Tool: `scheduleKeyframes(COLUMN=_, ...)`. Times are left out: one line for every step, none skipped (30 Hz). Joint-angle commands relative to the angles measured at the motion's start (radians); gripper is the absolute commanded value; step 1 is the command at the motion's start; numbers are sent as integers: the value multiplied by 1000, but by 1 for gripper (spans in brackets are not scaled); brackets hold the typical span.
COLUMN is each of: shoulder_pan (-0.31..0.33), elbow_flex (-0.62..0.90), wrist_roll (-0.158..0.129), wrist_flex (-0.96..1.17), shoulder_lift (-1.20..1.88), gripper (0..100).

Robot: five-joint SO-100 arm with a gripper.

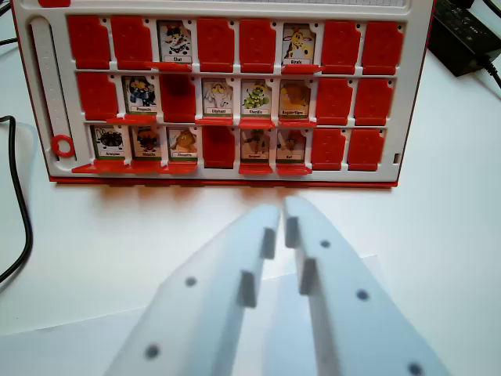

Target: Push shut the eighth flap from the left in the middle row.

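A red and white flap board (223, 176) stands across the top of the wrist view, holding three rows of flaps. In the middle row, the eighth flap from the left (373, 102) shows a plain red face, as does the seventh flap (333, 102) beside it. Four other middle-row slots show animal cards, such as the elephant card (218, 98). My gripper (282, 213) fills the bottom centre. Its pale fingers are shut with nothing between them. Its tips hang short of the board's front edge, below the bottom row and well to the left of the eighth column.
A black power adapter (463, 33) lies at the top right beside the board. A black cable (21, 211) loops along the left edge. A red ring slider (63, 145) sits on the board's left rail. White paper (63, 337) lies under the gripper.
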Motion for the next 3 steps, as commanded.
scheduleKeyframes(shoulder_pan=-2, elbow_flex=-34, wrist_roll=-8, wrist_flex=5, shoulder_lift=5, gripper=0)
scheduleKeyframes(shoulder_pan=-2, elbow_flex=-34, wrist_roll=-9, wrist_flex=8, shoulder_lift=5, gripper=0)
scheduleKeyframes(shoulder_pan=-2, elbow_flex=-34, wrist_roll=-9, wrist_flex=11, shoulder_lift=5, gripper=0)
